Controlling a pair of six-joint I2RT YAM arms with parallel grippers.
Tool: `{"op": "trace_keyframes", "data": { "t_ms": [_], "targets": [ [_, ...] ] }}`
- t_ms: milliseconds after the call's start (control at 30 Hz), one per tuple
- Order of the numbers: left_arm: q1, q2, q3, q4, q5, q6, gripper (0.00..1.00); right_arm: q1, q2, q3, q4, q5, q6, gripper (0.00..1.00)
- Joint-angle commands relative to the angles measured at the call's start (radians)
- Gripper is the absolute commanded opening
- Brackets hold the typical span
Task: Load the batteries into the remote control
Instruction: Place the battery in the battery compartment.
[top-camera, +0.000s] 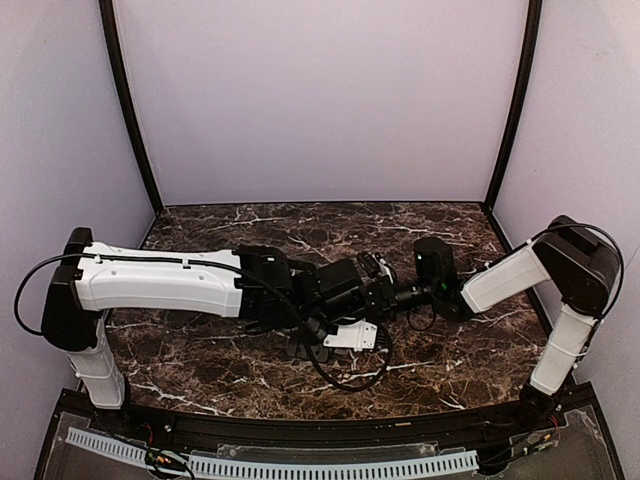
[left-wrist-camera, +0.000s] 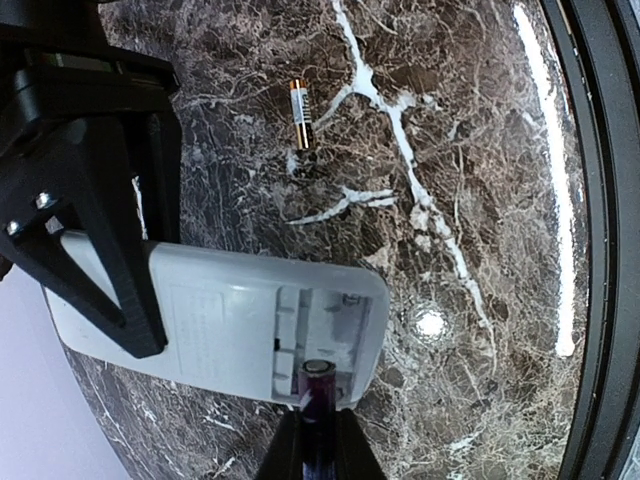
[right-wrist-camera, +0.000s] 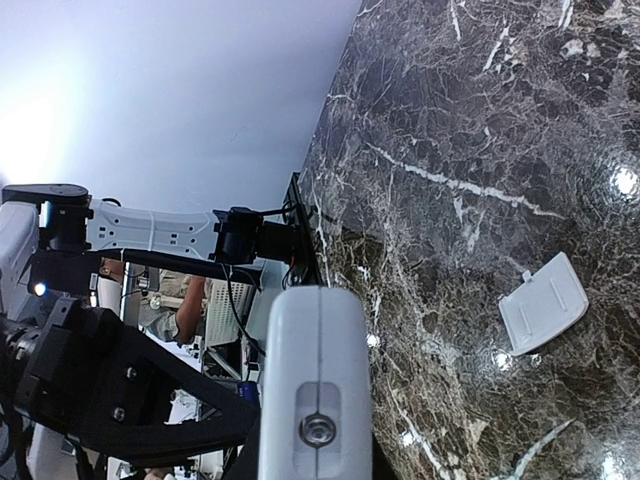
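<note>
The task is partly done. The cover (right-wrist-camera: 543, 303) is already off and lies flat on the table (left-wrist-camera: 480, 150), well apart from the work. The remote (left-wrist-camera: 240, 320) is held back-up over the middle of the table, a little toward its near edge. The right gripper (left-wrist-camera: 140, 330) is clamped on the end away from the open battery bay. Both slots in that bay look empty.

The left gripper (left-wrist-camera: 319, 430) is closed on one battery (left-wrist-camera: 318, 385). It holds the battery end-on at the rim of the bay, touching or just short of the nearer slot. I judge that this battery is lined up but not yet seated.

The second battery (left-wrist-camera: 300, 113) lies loose on the table, well clear of the remote's long side.

What is left, as I read it:
- press the held battery into its slot;
- fetch the loose one and fit it beside the first.

The task sentence does not ask for the cover to go back on.
</note>
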Motion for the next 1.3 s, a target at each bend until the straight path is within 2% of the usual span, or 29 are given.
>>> {"op": "trace_keyframes", "data": {
  "t_ms": [0, 700, 1267],
  "targets": [
    [-0.011, 0.02, 0.025, -0.052, -0.048, 0.002, 0.0, 0.017, 0.012, 0.025, 0.055, 0.028, 0.029, 0.0],
    [-0.014, 0.083, 0.045, -0.076, -0.043, -0.007, 0.05, 0.033, 0.018, 0.015, 0.094, 0.054, 0.062, 0.0],
    [-0.015, 0.078, 0.055, -0.074, -0.002, -0.002, 0.17, 0.041, 0.032, 0.015, 0.133, 0.034, 0.072, 0.0]
  ]
}}
